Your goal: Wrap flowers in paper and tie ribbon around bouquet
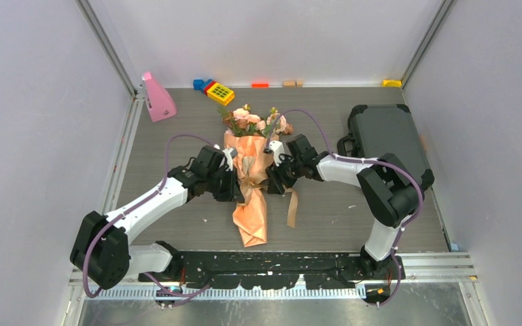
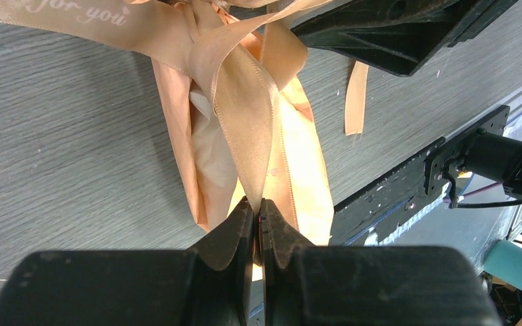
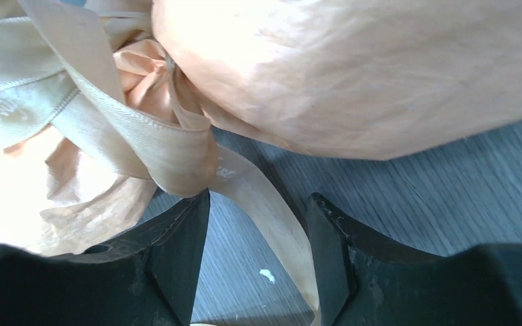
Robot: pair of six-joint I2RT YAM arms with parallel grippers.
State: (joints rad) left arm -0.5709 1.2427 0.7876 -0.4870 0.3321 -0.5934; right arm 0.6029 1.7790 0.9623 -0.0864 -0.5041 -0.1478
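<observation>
The bouquet lies in the middle of the table with its pink flowers (image 1: 255, 122) pointing away and its peach-orange paper (image 1: 251, 214) cone tapering toward the arms. A tan ribbon (image 2: 245, 102) is knotted round the cone's waist. My left gripper (image 2: 258, 204) is shut on a ribbon loop, just left of the waist in the top view (image 1: 236, 185). My right gripper (image 3: 258, 204) is open on the cone's right side (image 1: 273, 178), with a loose ribbon strand (image 3: 272, 204) running between its fingers, untouched by the left one. Crinkled paper (image 3: 353, 75) fills the view above it.
A black case (image 1: 384, 136) lies at the right. A pink wedge (image 1: 156, 98), a yellow toy (image 1: 219, 92) and small blocks sit along the back wall. One ribbon tail (image 1: 291, 207) trails on the table. The black base rail (image 1: 279, 261) runs along the near edge.
</observation>
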